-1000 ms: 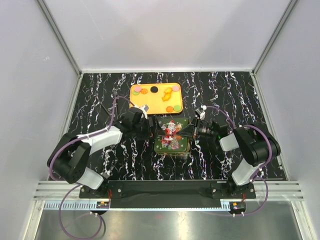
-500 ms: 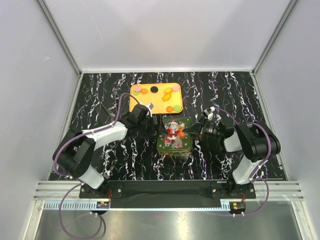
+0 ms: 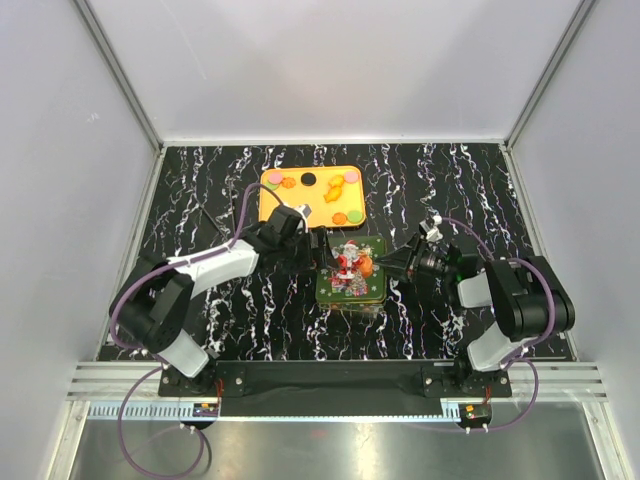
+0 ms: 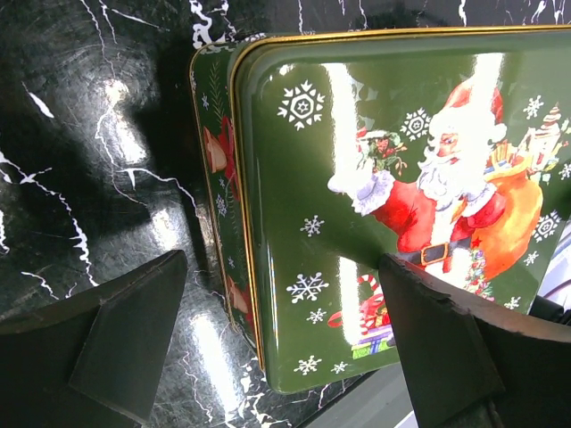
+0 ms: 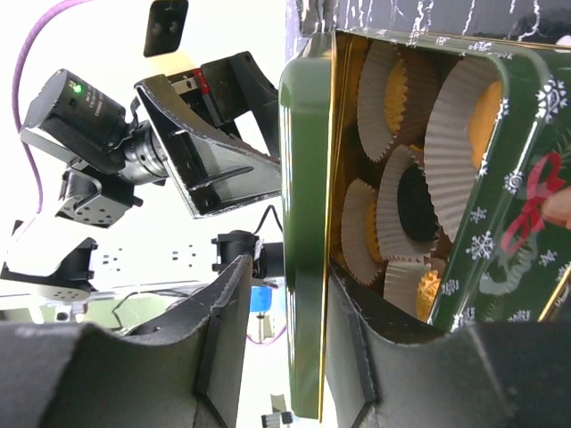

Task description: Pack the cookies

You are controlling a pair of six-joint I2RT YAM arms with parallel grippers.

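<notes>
A green tin with a Santa lid [image 3: 350, 268] sits mid-table. Its lid [image 4: 357, 178] lies slightly skewed over the base [image 4: 210, 178]. My left gripper [image 4: 285, 357] is open wide at the tin's left end, one finger on the lid. My right gripper [image 5: 285, 294] is open and straddles the lid's raised right rim [image 5: 303, 178], with a gap beside one finger. Through the opening I see cookies [image 5: 415, 201] in white paper cups inside the tin. More cookies [image 3: 340, 218] lie on the orange tray [image 3: 300, 205]. In the top view, the left gripper [image 3: 308, 250] and right gripper [image 3: 388, 262] flank the tin.
The orange tray lies just behind the tin, near the left gripper. Black marbled tabletop [image 3: 450, 190] surrounds both, with white walls on three sides. The left arm's gripper and camera [image 5: 205, 152] show beyond the lid in the right wrist view.
My right gripper's jaws have widened around the lid's rim and the arm has drawn back to the right. The left gripper stayed wide open and shifted slightly to the right.
</notes>
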